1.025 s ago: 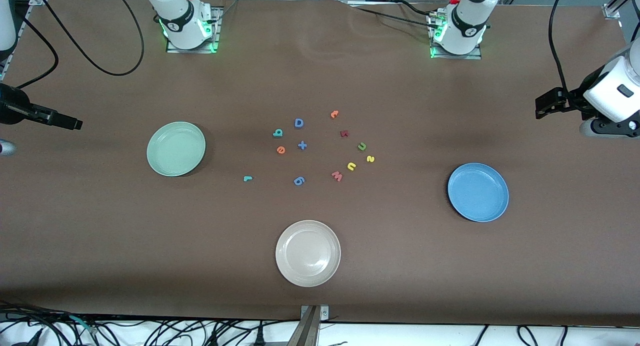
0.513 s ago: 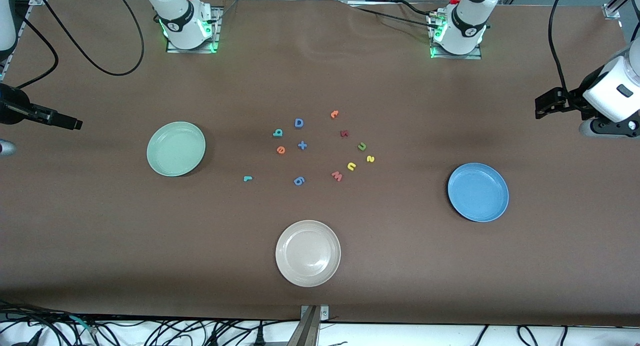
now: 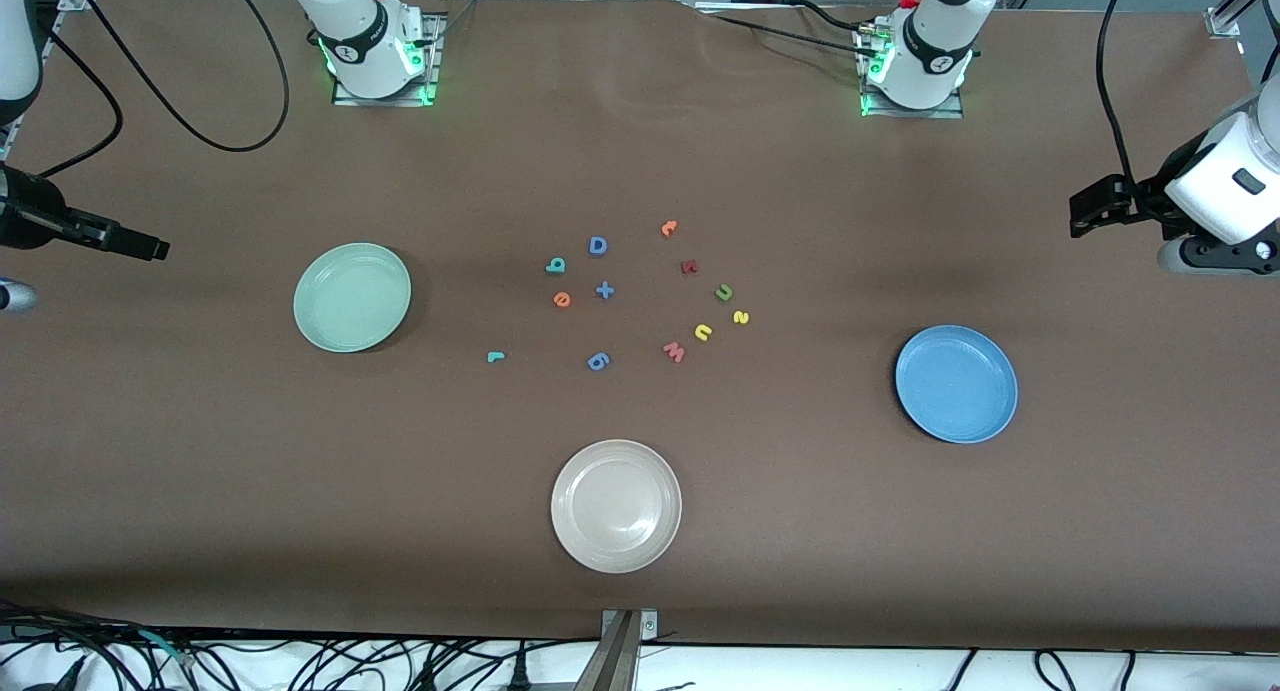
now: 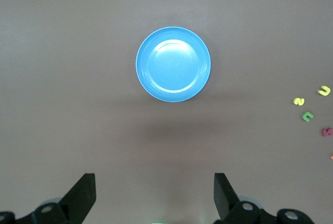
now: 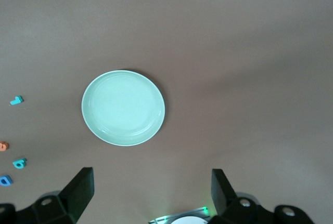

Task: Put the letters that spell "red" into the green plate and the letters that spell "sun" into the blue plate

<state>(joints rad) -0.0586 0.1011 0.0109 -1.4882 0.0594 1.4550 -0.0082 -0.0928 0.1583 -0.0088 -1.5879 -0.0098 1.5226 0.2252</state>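
A: Brown matte surface (image 3: pixel 640 591), both arms pulled back to its ends. What's the count so far?

B: Nothing sorted yet. The round pale mint-green shallow plate (image 3: pixel 352 297) sits toward the right arm's end and holds nothing; the round sky-blue shallow plate (image 3: pixel 956 383) toward the left arm's end likewise. A round beige-white plate (image 3: pixel 616 506) lies nearest the front camera, not part of the job.

A: And the letters?

B: All loose between the two plates. For "red": tiny teal foam "r" (image 3: pixel 495 356), orange rounded foam "e" (image 3: pixel 562 299), teal lowercase foam "d" (image 3: pixel 556 265). For "sun": yellow foam "s" (image 3: pixel 741 317), yellow foam "u" (image 3: pixel 703 332), green foam "n" (image 3: pixel 724 292), clustered close together. Decoys mixed in: larger blue capital D (image 3: pixel 598 245), blue plus sign (image 3: pixel 604 290), blue 6 (image 3: pixel 598 361), pink W (image 3: pixel 674 351), a dark red letter (image 3: pixel 688 267).

A: Jaws?

B: Left gripper (image 4: pixel 155 195) hangs high over the surface beside the blue plate, jaws spread, nothing between them. Right gripper (image 5: pixel 152 193) hangs beside the green plate, jaws spread too, also unladen.

A: So six picks left.

B: I'd judge so: all six placements are outstanding.
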